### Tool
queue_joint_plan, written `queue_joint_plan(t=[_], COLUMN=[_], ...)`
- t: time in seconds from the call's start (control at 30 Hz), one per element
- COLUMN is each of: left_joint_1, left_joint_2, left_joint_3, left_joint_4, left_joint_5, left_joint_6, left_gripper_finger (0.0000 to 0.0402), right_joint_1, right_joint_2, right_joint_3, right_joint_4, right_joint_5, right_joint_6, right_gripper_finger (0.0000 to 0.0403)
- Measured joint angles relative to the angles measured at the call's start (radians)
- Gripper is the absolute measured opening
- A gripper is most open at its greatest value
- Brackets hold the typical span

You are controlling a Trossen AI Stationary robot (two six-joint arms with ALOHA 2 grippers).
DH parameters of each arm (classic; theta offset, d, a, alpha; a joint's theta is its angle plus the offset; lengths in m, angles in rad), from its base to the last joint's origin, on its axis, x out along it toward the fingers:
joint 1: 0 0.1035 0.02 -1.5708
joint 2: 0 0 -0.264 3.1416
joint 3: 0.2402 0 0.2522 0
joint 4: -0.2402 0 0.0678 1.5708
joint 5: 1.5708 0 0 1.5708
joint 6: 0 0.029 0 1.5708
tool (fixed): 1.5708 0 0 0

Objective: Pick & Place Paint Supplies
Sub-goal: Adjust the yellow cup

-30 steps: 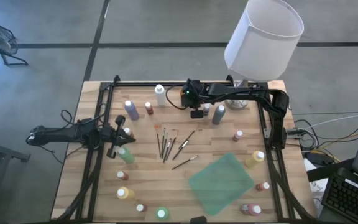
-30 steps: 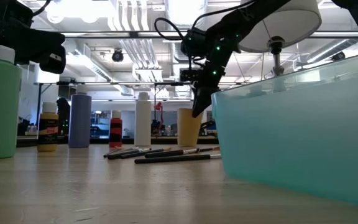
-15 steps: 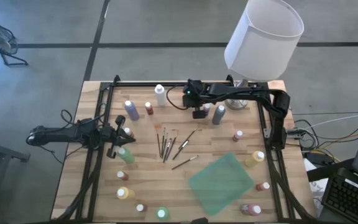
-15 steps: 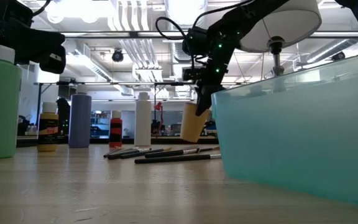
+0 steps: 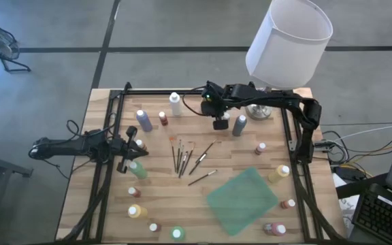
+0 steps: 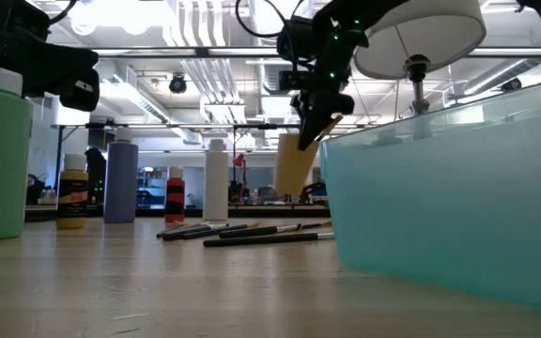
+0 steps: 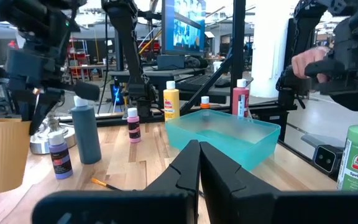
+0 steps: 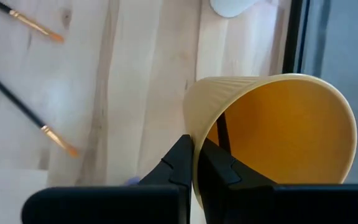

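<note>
My right gripper [image 5: 219,124] hangs over the far middle of the table, shut on a tan ribbed paper cup [image 6: 294,167], whose hollow faces the right wrist camera [image 8: 278,137]. Several thin dark-handled brushes [image 5: 186,158] lie flat mid-table, near side of the cup. Paint bottles stand about the table: a white one [image 5: 175,103], a blue-grey one [image 5: 143,120], a green one [image 5: 138,169]. My left gripper [image 5: 129,153] waits at the left side, shut [image 7: 199,148], beside the green bottle. My right gripper holds the cup by its rim [image 8: 194,146], one finger inside the hollow and one outside. The fingers [image 6: 316,122] come from above, pointing down. The cup hangs below them, tilted and lifted clear of the table.
A teal tray [image 5: 242,199] sits near right and fills the right of the low view [image 6: 449,197]. A white-shaded lamp [image 5: 288,41] stands on its silver base [image 5: 258,111] at the far right. More bottles line the near and right edges [image 5: 279,173].
My right gripper has risen and shifted slightly toward the table's right. The cup, which stood on the table a second ago, has tipped and come up clear of the wood with it.
</note>
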Motion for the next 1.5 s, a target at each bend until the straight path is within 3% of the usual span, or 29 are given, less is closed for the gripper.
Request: queue_joint_plan(t=[0.23,0.53,1.13,1.5], left_joint_1=[0.0,0.0,0.0,0.0], left_joint_2=[0.0,0.0,0.0,0.0], left_joint_3=[0.0,0.0,0.0,0.0], left_joint_4=[-0.001,0.0,0.0,-0.001], left_joint_5=[0.0,0.0,0.0,0.0], left_joint_6=[0.0,0.0,0.0,0.0], left_gripper_finger=[0.0014,0.0014,0.0014,0.0014], right_joint_1=[-0.005,-0.005,-0.012,-0.031], right_joint_2=[0.109,0.28,0.28,0.217], right_joint_3=[0.207,0.343,0.33,0.19], right_joint_4=[-0.228,-0.327,-0.321,-0.206], right_joint_5=[-0.015,-0.036,-0.028,-0.026], right_joint_6=[0.051,0.05,0.072,0.078], right_gripper_finger=[0.0009,0.0008,0.0008,0.0008])
